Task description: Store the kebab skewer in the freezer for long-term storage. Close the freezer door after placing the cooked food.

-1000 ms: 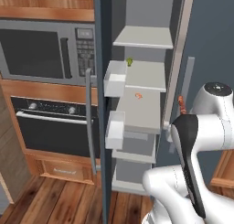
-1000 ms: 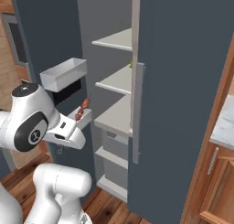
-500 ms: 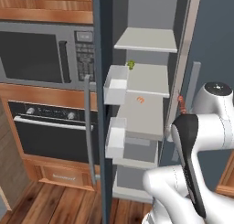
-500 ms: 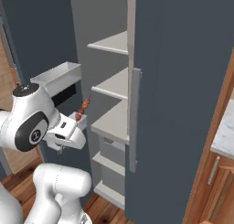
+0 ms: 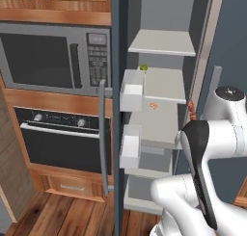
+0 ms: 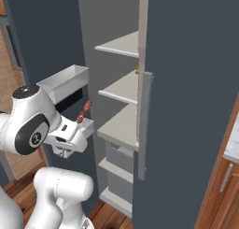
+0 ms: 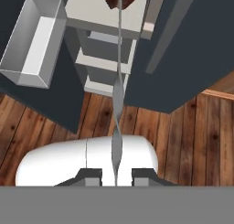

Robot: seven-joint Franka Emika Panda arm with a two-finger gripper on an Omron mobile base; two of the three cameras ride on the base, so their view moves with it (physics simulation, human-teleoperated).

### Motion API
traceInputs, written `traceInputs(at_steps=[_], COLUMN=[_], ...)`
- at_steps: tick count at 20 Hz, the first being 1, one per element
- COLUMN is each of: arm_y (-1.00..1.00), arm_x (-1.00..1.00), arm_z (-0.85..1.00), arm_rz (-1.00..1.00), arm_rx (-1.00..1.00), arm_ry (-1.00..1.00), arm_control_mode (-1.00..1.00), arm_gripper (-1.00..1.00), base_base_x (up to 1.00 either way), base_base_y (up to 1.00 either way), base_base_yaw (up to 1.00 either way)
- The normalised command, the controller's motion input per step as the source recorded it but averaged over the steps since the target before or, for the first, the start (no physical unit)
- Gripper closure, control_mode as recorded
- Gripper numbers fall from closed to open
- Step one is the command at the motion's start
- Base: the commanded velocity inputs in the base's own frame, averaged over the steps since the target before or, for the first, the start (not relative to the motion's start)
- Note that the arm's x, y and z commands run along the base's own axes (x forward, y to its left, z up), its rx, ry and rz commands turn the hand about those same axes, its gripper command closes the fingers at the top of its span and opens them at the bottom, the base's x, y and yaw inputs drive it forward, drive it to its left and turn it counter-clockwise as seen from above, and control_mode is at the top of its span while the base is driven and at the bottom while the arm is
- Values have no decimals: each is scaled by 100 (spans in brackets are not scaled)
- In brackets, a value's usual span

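My gripper (image 7: 115, 176) is shut on the ring end of the kebab skewer (image 7: 118, 95), whose thin metal stick runs up to the reddish-brown meat at the top of the hand view. In the right base view the gripper (image 6: 73, 130) holds the kebab skewer (image 6: 84, 112) tilted up, just left of the open freezer (image 6: 122, 88) and its pale grey shelves. The meat end (image 5: 191, 110) peeks out beside my arm at the freezer's right edge. The freezer door (image 5: 117, 148) stands wide open with white inner bins (image 5: 131, 91).
A small green piece (image 5: 143, 66) and a small orange piece (image 5: 153, 106) lie on freezer shelves. The steel microwave (image 5: 48, 61) and black oven (image 5: 62, 138) sit left of the door. The plain fridge door (image 6: 186, 106) with its bar handle (image 6: 145, 125) stands shut at right.
Both base views have shifted, so the base has driven; the open freezer now looks slightly nearer. The skewer stays gripped in the same pose.
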Motion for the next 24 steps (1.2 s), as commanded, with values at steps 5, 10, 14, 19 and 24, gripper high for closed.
traceInputs(at_steps=[5,10,14,19,24], arm_y=[0,0,0,0,0], arm_x=[0,0,0,0,0], arm_z=[0,0,0,0,0], arm_rz=[0,0,0,0,0], arm_rx=[0,0,0,0,0], arm_ry=[0,0,0,0,0], arm_control_mode=[100,100,100,100,100], arm_gripper=[100,100,100,100,100], base_base_x=[34,43,35,29,32], base_base_y=[4,0,6,11,11], base_base_yaw=[0,0,0,0,0])
